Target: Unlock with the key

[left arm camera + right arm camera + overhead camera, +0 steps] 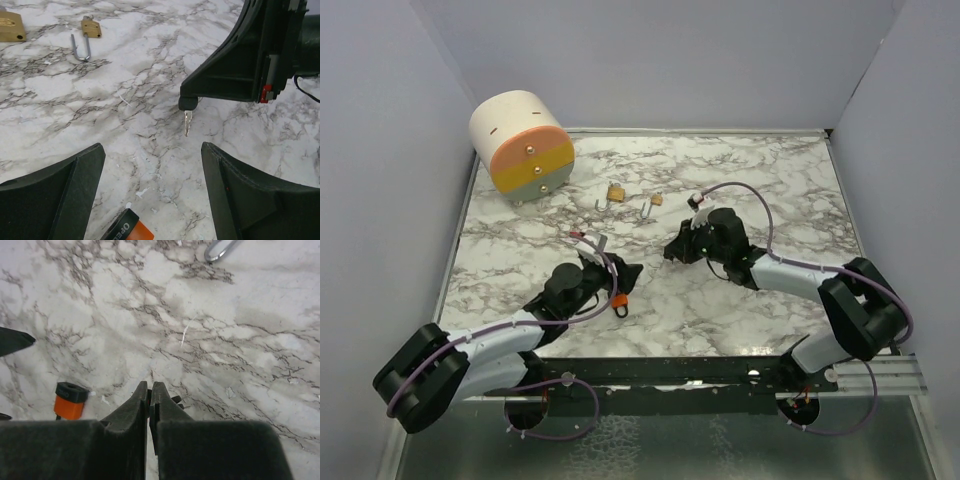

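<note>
Presently the key (187, 123) is seen pinched by its dark head at the very tip of the right claw (189, 101), whose fingers are pressed together on it. The blade hangs down toward the tabletop (150, 75); whether it touches cannot be told. So little of the key is gripped that it could be twisted or pulled out of the pinch once the blade meets resistance, and any sideways load could cause a drop onto the marble.

The orange padlock (131, 231) lies on the tabletop just beside the left claw (150, 150), whose fingers are spread and holding nothing. If the key were pushed at the lock in this state, it would likely be shoved along the smooth surface rather than entered. Its keyhole cannot be made out, so a misaligned approach is a real risk.

Two brass padlocks (616, 192) lie farther back, well apart from both claws. Which lock this key matches cannot be told, and a jammed blade could be the cost of a wrong choice. The two claws are near each other, so a collision could be caused by a careless closing move.
</note>
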